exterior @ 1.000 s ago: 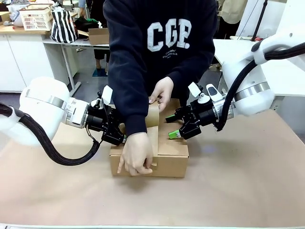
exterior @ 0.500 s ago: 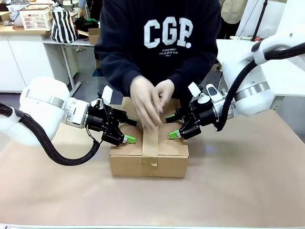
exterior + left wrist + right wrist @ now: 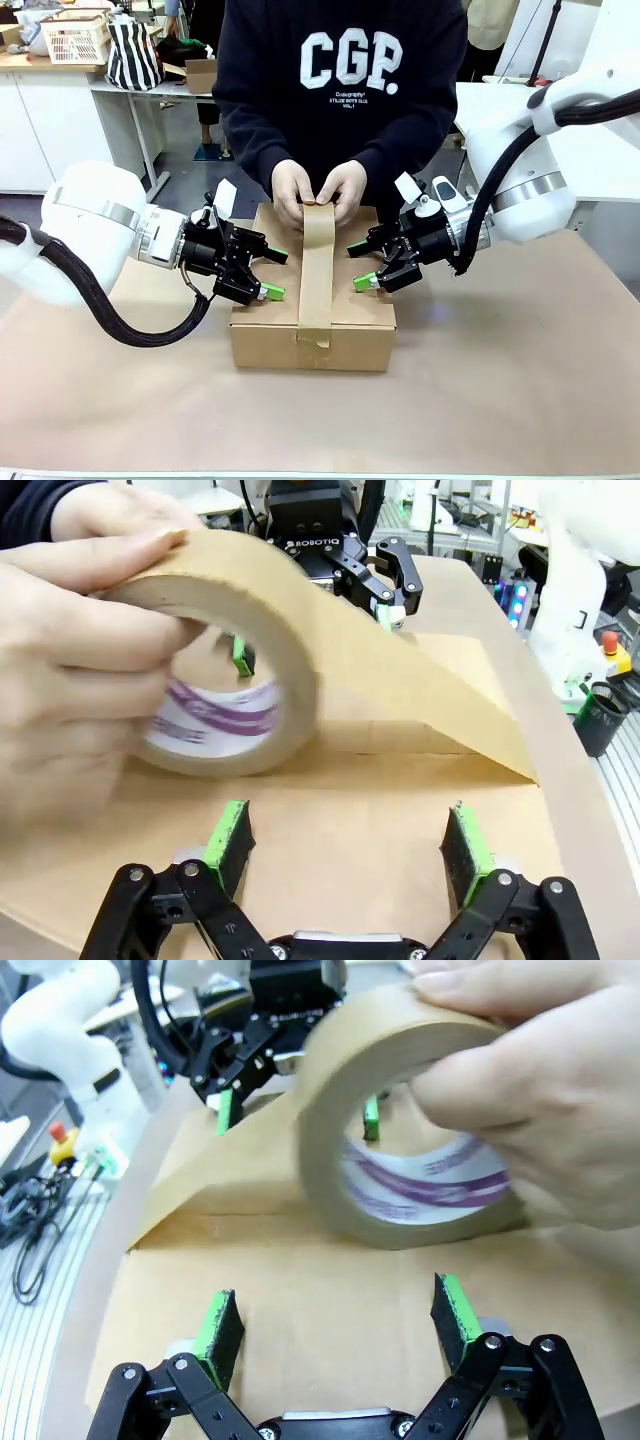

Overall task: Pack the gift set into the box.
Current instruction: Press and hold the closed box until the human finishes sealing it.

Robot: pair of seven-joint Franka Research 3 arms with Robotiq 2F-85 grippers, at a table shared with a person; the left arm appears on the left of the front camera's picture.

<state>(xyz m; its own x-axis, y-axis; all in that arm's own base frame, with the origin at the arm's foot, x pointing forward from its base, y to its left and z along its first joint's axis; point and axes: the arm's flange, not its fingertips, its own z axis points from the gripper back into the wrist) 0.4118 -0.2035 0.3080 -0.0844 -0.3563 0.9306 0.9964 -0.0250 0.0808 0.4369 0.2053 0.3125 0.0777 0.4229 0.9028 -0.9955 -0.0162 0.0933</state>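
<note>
Resting shut at table centre: box [image 3: 313, 320], brown tape strip [image 3: 317, 270] along its lid. Person's hands [image 3: 318, 193] hold tape roll [image 3: 215, 660] at the lid's 12 o'clock edge. Left gripper [image 3: 272, 274] at 9 o'clock, right gripper [image 3: 358, 265] at 3 o'clock, both spread, grasping nothing.

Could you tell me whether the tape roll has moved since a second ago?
Yes. The tape roll has travelled from over the middle of the box to its far edge, leaving a strip along the lid. The person's hands hold it there.
</note>
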